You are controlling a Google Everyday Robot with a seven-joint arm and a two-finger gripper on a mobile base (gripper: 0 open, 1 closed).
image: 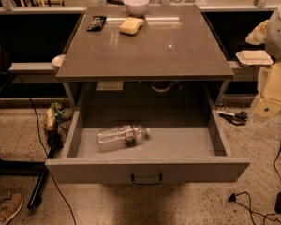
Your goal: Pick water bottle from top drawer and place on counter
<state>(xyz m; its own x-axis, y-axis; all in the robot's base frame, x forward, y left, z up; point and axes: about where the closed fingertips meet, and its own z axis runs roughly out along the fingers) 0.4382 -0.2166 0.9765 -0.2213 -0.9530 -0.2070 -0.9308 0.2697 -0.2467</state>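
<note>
One clear ribbed plastic water bottle lies sideways in the open grey drawer, well left of and below the cream pincer (open or closed, can't tell). An off-centre grab could roll it away.

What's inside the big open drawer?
Just the water bottle shows in the top drawer, lying on its side, cap pointing right. The front panel hides the nearest strip of its bottom, and the back under the counter is dark. The gripper is in view at the right.
</note>
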